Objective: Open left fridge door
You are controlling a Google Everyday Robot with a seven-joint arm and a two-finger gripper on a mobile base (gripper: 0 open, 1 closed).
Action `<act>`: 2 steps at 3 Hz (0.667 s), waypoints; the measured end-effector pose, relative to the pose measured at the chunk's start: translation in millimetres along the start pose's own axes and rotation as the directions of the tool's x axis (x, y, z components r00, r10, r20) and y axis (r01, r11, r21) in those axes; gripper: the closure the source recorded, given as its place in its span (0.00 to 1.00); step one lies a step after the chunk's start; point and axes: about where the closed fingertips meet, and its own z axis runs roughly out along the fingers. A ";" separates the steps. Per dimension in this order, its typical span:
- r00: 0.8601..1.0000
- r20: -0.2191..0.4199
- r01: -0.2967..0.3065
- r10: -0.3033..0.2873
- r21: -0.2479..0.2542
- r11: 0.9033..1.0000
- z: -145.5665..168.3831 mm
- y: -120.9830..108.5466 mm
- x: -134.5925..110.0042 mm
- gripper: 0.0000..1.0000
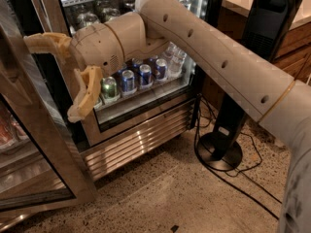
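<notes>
The left fridge door point(51, 135), clear glass in a wide bronze-brown metal frame, stands at the far left and looks slightly ajar, with a dark gap along its right edge. My gripper point(52, 79) is open just in front of that edge. Its upper finger point(46, 41) reaches left over the frame and its lower finger point(86, 93) hangs down beside the gap. Nothing is held between them. The cream arm point(218, 57) runs in from the right.
The twin right door point(146, 89) shows silver-blue cans point(129, 80) on a lit shelf, with a metal grille point(141, 140) below. A black tower fan point(262, 47) stands to the right on a round base point(219, 152). Cables point(243, 188) trail over the speckled floor.
</notes>
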 end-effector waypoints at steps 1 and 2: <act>1.000 0.000 0.000 0.000 0.000 1.000 -2.6 1.3 -0.7 0.00; 1.000 0.001 -0.002 0.002 -0.022 1.000 -1.1 5.5 -0.5 0.00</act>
